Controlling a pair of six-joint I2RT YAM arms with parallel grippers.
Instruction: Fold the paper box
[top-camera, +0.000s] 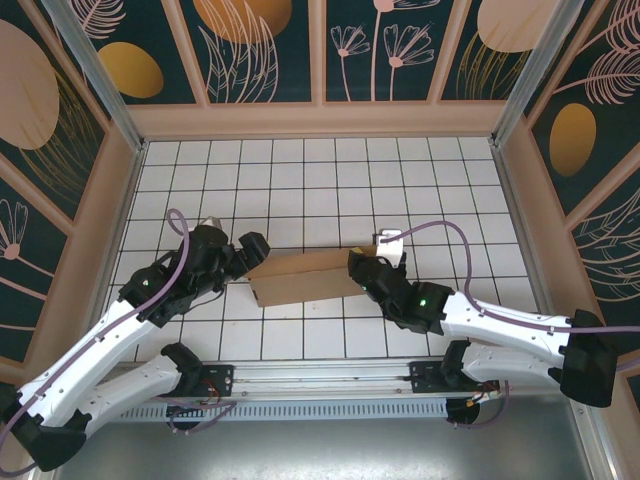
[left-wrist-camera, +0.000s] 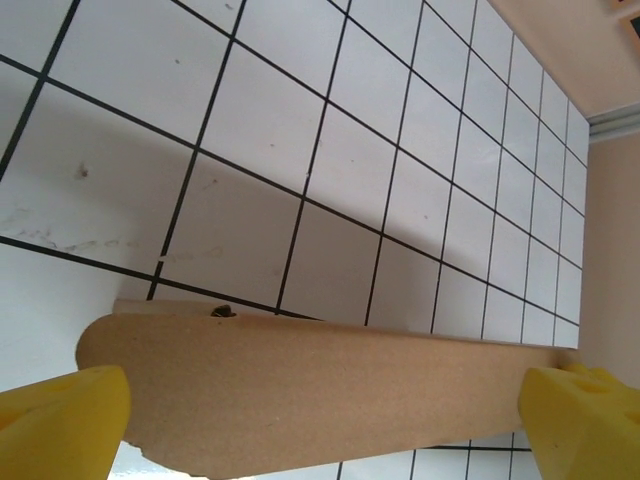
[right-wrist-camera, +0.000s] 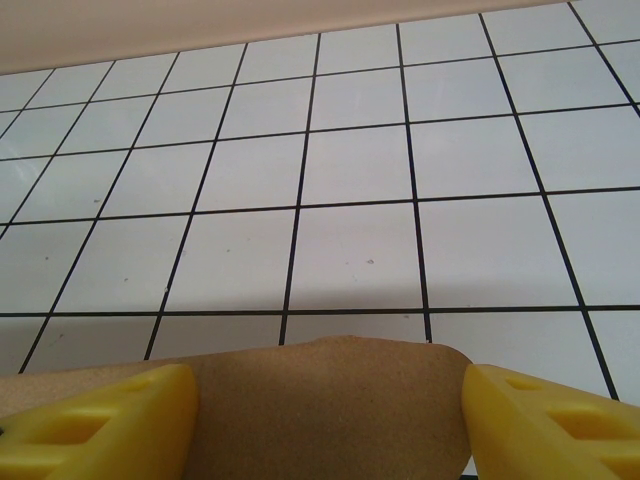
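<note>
The paper box (top-camera: 305, 277) is a brown cardboard piece lying in the middle of the white tiled floor, long side left to right. My left gripper (top-camera: 250, 262) is at its left end, and in the left wrist view a cardboard flap (left-wrist-camera: 330, 390) stretches across the whole gap between my wide-apart yellow fingers (left-wrist-camera: 60, 425); the left gripper (left-wrist-camera: 325, 425) is open. My right gripper (top-camera: 362, 270) is at the box's right end. There a rounded flap (right-wrist-camera: 330, 410) fills the space between both yellow fingers (right-wrist-camera: 545, 425), and the right gripper (right-wrist-camera: 325, 425) is part open around it.
Dark patterned side walls (top-camera: 100, 240) and a back wall (top-camera: 320, 120) in beige frames enclose the tiled floor (top-camera: 320, 180). A metal rail (top-camera: 320, 375) runs along the near edge between the arm bases. Open tiles lie behind the box and to its sides.
</note>
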